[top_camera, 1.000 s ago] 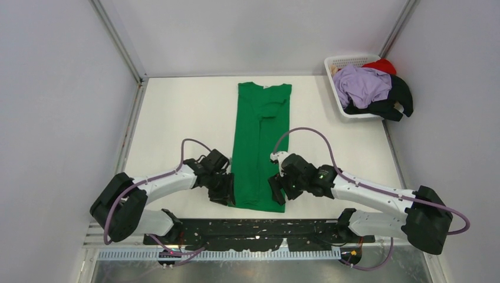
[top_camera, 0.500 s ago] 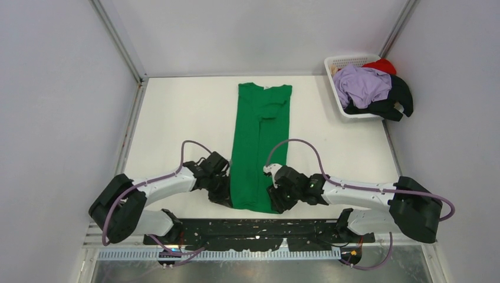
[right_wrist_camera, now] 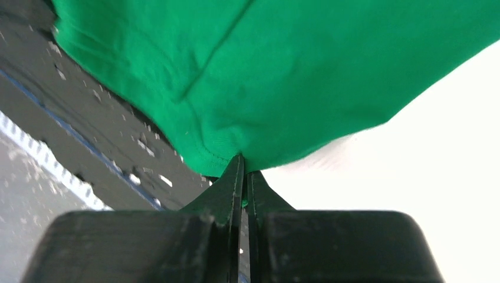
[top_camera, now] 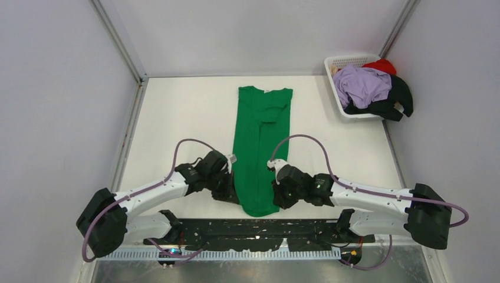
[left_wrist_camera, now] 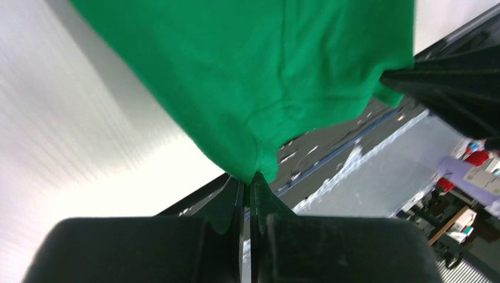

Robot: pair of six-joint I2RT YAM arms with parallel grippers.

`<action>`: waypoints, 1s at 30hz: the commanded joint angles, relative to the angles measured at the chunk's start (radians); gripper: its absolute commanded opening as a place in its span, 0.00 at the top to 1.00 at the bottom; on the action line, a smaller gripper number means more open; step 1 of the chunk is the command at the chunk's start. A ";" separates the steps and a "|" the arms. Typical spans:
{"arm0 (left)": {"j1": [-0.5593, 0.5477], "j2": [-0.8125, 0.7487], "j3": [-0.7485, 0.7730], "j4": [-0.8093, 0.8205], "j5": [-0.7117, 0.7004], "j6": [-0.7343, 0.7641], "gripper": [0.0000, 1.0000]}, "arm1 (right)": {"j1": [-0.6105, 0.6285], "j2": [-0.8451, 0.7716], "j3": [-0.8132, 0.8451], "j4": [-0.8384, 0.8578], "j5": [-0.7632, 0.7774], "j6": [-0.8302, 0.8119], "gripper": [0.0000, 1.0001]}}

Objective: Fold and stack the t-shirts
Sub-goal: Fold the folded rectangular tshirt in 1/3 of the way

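A bright green t-shirt (top_camera: pixel 257 141), folded into a long strip, lies down the middle of the white table (top_camera: pixel 177 124). My left gripper (top_camera: pixel 231 191) is shut on its near left hem corner, the green cloth (left_wrist_camera: pixel 259 88) pinched between the fingertips (left_wrist_camera: pixel 250 177). At the near right hem corner my right gripper (top_camera: pixel 275 196) is shut on the green fabric (right_wrist_camera: pixel 283 76), which bunches at the tips (right_wrist_camera: pixel 243 159). The near hem is lifted and narrowed. Lilac (top_camera: pixel 361 84), black (top_camera: pixel 389 106) and red (top_camera: pixel 381 65) t-shirts are heaped in the basket.
A white lattice basket (top_camera: pixel 339 62) stands at the table's back right corner, shirts spilling over its right rim. Grey walls close in on three sides. A black perforated base plate (top_camera: pixel 253 233) runs along the near edge under the arms.
Both grippers have closed on the green t-shirt's near hem corners. The hem has been drawn inward and raised off the table, and the collar end has shifted slightly.
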 commanded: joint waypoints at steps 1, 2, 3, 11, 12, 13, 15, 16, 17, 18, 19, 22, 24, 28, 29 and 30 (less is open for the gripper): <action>0.062 0.078 0.154 0.016 0.019 0.052 1.00 | -0.063 0.003 0.099 0.058 0.114 -0.025 0.95; 0.082 0.102 0.189 0.015 0.021 0.058 1.00 | -0.107 0.010 0.121 0.070 0.116 -0.030 0.95; 0.106 0.125 0.217 0.013 0.020 0.060 1.00 | -0.159 0.026 0.132 0.105 0.107 -0.037 0.95; 0.251 0.310 0.441 0.043 -0.038 0.053 1.00 | -0.404 0.182 0.274 0.216 -0.070 -0.060 0.95; 0.269 0.343 0.472 0.040 -0.032 0.055 1.00 | -0.422 0.206 0.286 0.225 -0.076 -0.062 0.95; 0.285 0.375 0.507 0.034 -0.029 0.055 1.00 | -0.455 0.219 0.310 0.228 -0.082 -0.066 0.95; 0.315 0.441 0.584 0.015 -0.017 0.063 1.00 | -0.500 0.261 0.350 0.230 -0.093 -0.071 0.95; 0.327 0.471 0.617 0.003 -0.013 0.069 1.00 | -0.514 0.288 0.364 0.231 -0.099 -0.073 0.95; 0.338 0.500 0.646 -0.007 -0.008 0.075 1.00 | -0.539 0.302 0.391 0.231 -0.112 -0.075 0.95; 0.347 0.529 0.679 -0.013 -0.006 0.081 1.00 | -0.557 0.330 0.404 0.230 -0.119 -0.079 0.95; 0.354 0.562 0.712 -0.023 -0.008 0.085 1.00 | -0.565 0.342 0.429 0.230 -0.119 -0.080 0.95; 0.365 0.636 0.807 -0.057 -0.061 0.075 1.00 | -0.598 0.407 0.473 0.232 -0.119 -0.091 0.95; 0.366 0.676 0.863 -0.076 -0.107 0.071 1.00 | -0.618 0.448 0.517 0.229 -0.120 -0.095 0.94; 0.374 0.762 0.974 -0.119 -0.139 0.089 1.00 | -0.656 0.531 0.581 0.232 -0.146 -0.089 0.94; 0.375 0.784 1.005 -0.136 -0.145 0.094 1.00 | -0.660 0.554 0.589 0.232 -0.146 -0.083 0.94; 0.377 0.808 1.033 -0.156 -0.152 0.097 1.00 | -0.667 0.564 0.610 0.232 -0.145 -0.080 0.94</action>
